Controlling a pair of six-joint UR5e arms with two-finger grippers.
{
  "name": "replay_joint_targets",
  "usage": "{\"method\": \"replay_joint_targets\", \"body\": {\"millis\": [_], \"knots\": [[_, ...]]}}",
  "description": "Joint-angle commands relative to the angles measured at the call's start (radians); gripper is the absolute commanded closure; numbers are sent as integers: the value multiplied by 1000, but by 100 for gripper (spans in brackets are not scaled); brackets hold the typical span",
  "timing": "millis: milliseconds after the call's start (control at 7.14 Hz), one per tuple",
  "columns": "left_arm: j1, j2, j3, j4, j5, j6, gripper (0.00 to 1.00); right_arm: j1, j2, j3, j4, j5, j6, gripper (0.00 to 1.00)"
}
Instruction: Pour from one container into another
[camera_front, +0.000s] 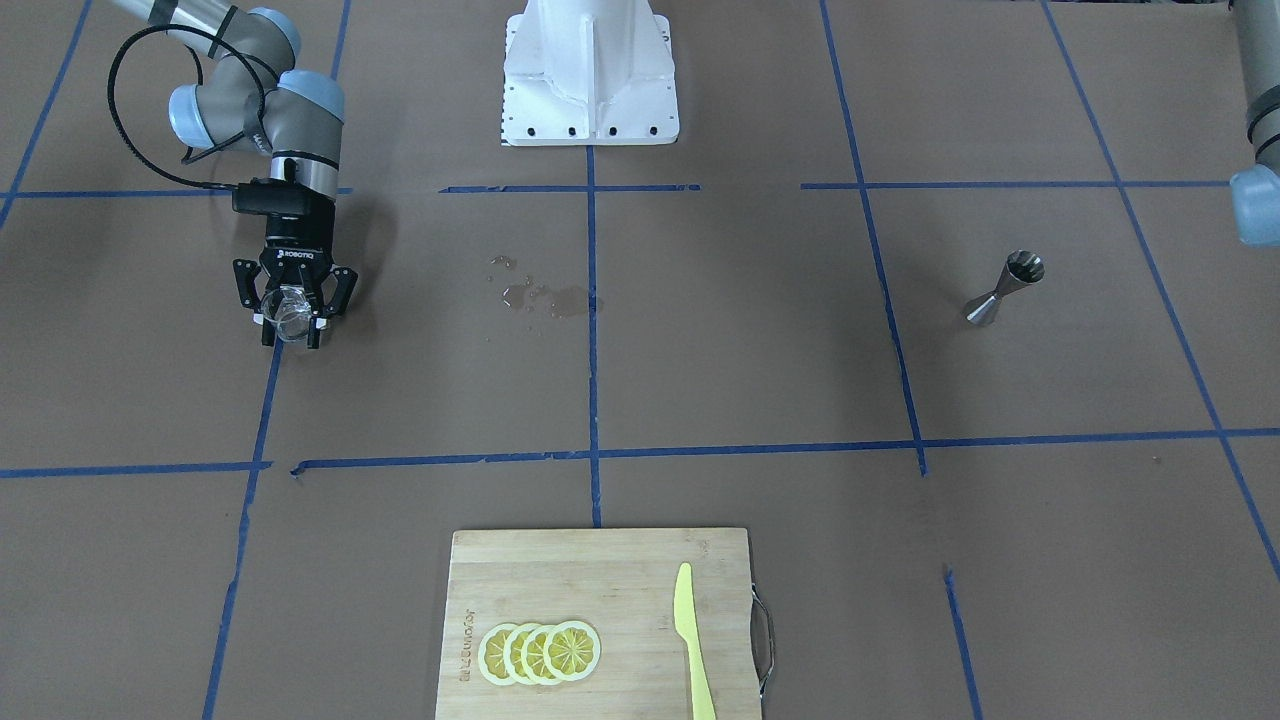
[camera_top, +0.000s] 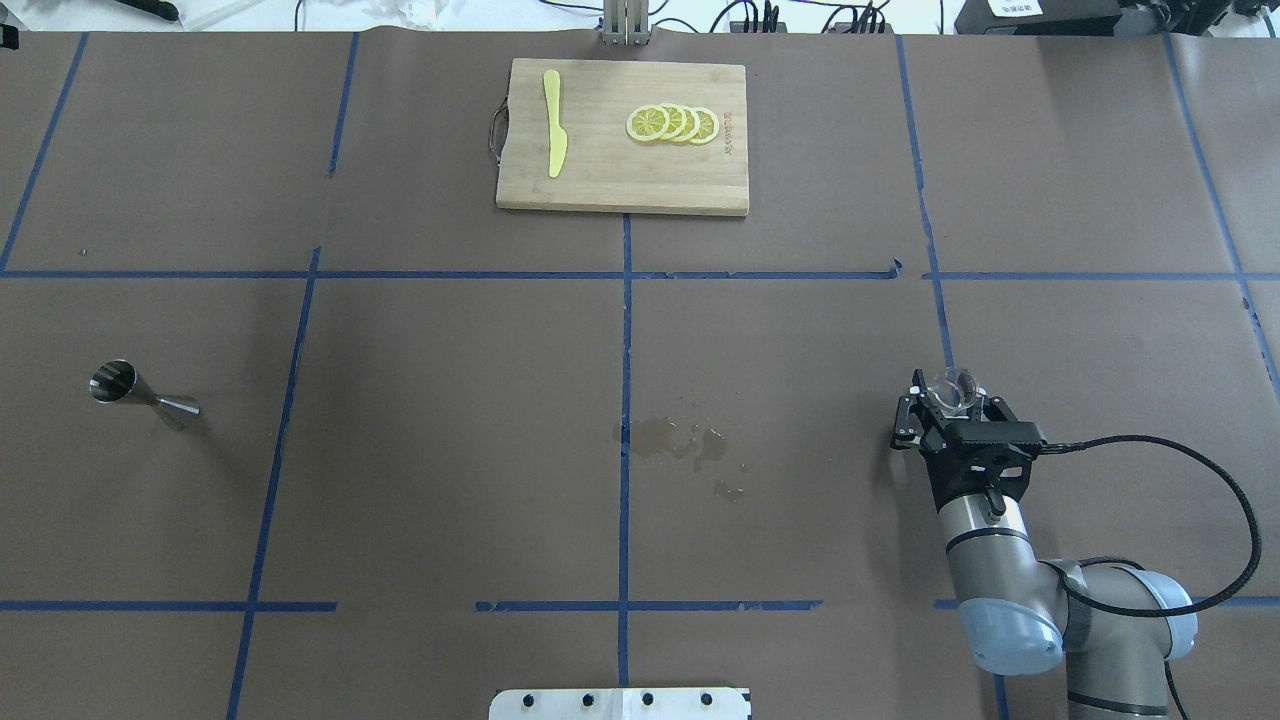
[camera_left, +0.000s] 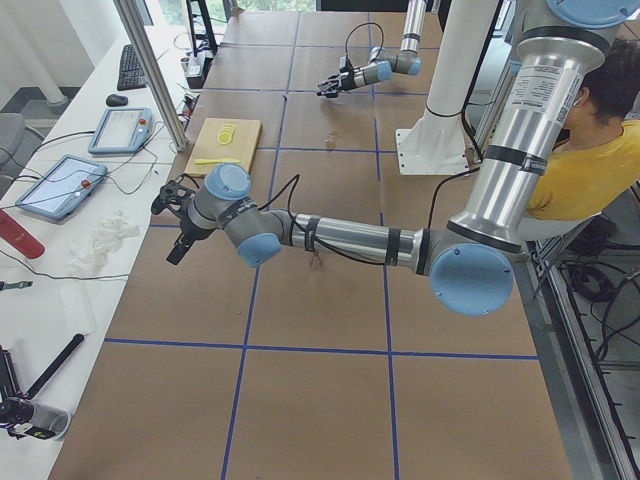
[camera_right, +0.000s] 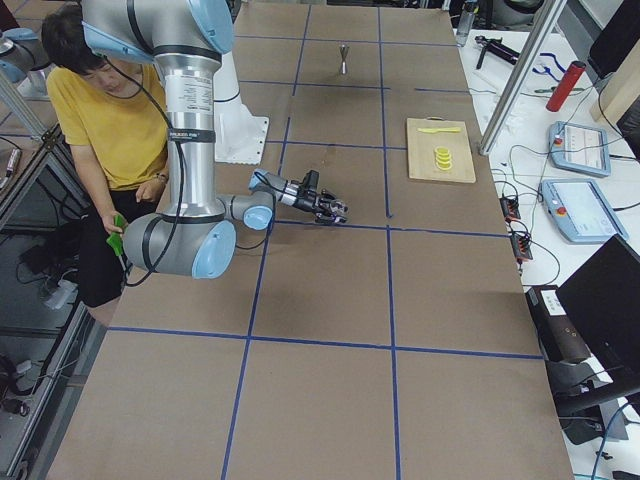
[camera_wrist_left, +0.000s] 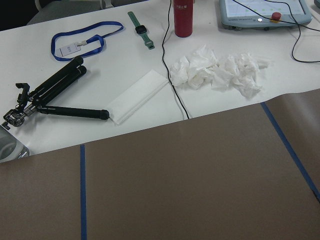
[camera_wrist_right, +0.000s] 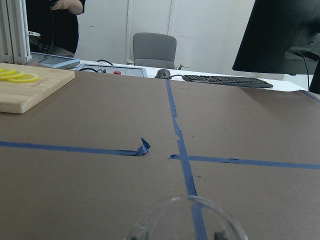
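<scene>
One glass cup (camera_front: 291, 310) sits gripped inside the right claw (camera_front: 292, 335).

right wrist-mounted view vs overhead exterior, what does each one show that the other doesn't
Only the wrist view: a black keyboard and a grey office chair beyond the table. Only the overhead: the shiny steel hourglass jigger, the wet spill, the yellow plastic knife, and the right gripper closed on the small clear glass cup. Both: that cup, the bamboo cutting board with lemon slices, blue tape lines.
</scene>
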Motion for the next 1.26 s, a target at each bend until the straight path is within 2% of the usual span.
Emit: {"method": "replay_joint_targets", "body": {"millis": [0,140,420,840,1120], "knots": [[0,8,-17,-1,-1,-6,0,-6,2,-6,0,-1,1,100],[0,10,-20,-4,-1,-6,0,-9,2,-6,3,-1,4,100],[0,10,-23,-5,1,-8,0,-15,-3,-47,141,-1,1,100],[0,10,-25,-5,1,-8,0,-20,-2,-57,146,-7,-11,100],[0,11,-25,-8,1,-9,0,-18,-1,-51,146,-23,-11,0]]}}
